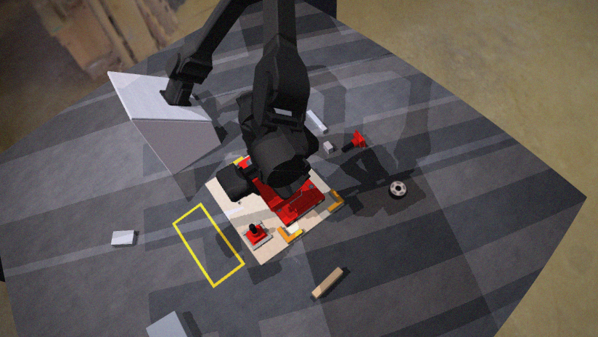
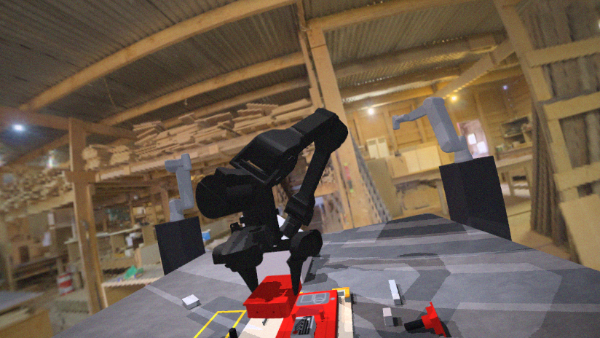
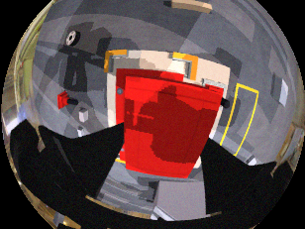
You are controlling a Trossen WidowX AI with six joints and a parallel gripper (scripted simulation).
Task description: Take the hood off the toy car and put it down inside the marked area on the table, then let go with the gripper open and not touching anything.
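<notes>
Between the jaws: red hood (image 2: 269, 300), lifted.

Lighting is dim and patchy; the arm (image 1: 276, 104) casts overlapping shadows on the table (image 1: 460, 234). Wrist view shows fisheye distortion.

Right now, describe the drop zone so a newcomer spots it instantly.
Start at the pale board under the red toy car in the middle of the table. Just beside it, on the side away from the black-and-white wheel, lies a yellow outlined rectangle, the only hollow outline among solid blocks.
</notes>
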